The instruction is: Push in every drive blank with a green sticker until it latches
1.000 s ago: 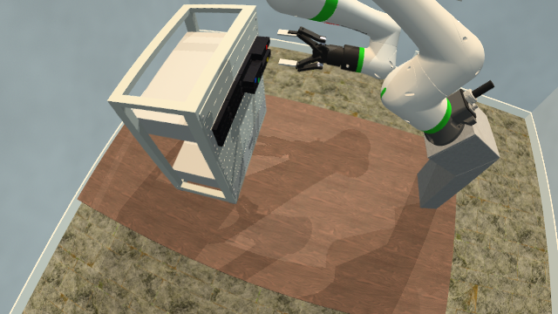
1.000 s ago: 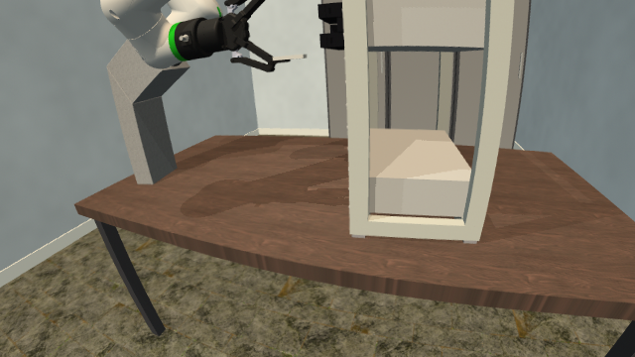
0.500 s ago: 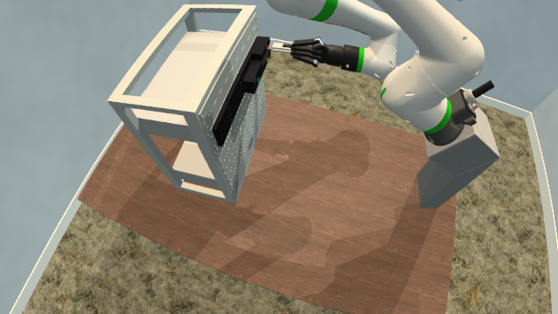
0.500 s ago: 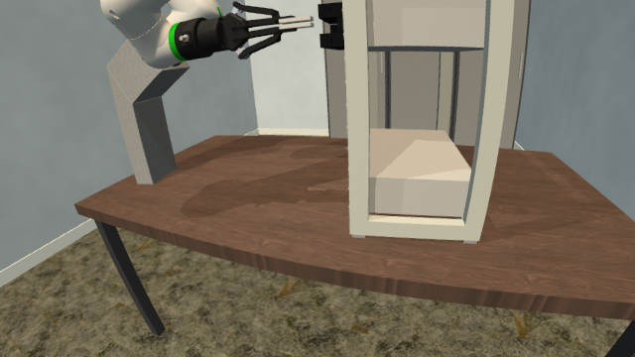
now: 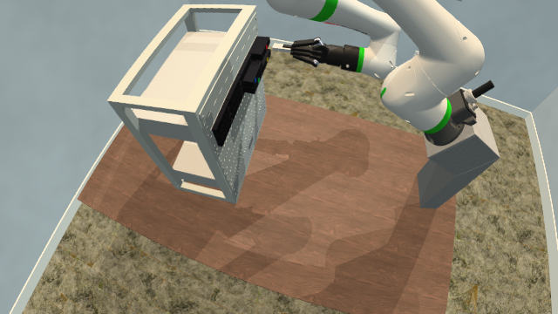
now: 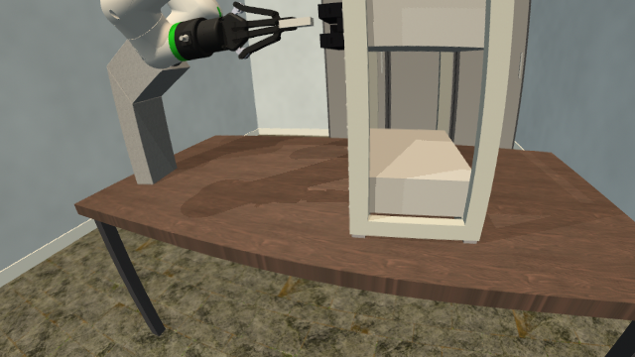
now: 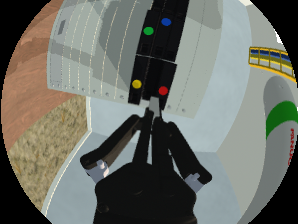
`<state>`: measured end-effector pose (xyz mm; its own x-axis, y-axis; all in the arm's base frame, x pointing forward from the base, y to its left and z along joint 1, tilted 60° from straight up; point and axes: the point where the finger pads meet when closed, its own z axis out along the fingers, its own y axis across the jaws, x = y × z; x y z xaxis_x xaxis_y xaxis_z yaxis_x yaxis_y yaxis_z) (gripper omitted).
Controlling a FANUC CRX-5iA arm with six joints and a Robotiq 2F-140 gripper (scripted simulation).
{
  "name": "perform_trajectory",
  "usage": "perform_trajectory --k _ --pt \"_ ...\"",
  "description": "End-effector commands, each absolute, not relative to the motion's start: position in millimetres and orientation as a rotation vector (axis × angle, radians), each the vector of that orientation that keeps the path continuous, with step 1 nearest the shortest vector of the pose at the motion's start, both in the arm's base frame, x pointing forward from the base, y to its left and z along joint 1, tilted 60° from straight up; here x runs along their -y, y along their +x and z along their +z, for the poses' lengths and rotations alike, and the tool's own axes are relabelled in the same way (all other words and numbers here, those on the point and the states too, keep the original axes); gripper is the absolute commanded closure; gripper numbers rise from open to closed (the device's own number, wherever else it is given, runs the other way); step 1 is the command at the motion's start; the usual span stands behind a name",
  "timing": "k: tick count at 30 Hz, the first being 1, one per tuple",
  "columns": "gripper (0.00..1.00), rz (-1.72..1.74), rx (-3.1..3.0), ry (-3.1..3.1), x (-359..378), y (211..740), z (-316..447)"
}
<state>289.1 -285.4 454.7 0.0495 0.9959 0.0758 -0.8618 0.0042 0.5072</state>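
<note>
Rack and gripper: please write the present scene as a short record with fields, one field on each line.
rack: cream frame, upright on the wooden table
drive blanks: black, at the top of the perforated front panel, sticking out
stickers: green, blue, yellow, red
gripper: shut, holding nothing, level with the blanks
gap: gripper apart from the blanks, not touching
aim: fingertips point near the red sticker in the wrist view

Wooden table on dark legs standing centre frame; mottled carpet lying below; grey-blue walls rising behind.
</note>
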Motion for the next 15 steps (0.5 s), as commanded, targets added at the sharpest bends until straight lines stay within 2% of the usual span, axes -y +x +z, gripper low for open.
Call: perform_trajectory --k 1,15 --pt "1.00 1.501 -0.347 0.483 285.5 288.9 454.7" --pt "1.00 1.501 -0.347 0.483 257.8 294.4 448.0"
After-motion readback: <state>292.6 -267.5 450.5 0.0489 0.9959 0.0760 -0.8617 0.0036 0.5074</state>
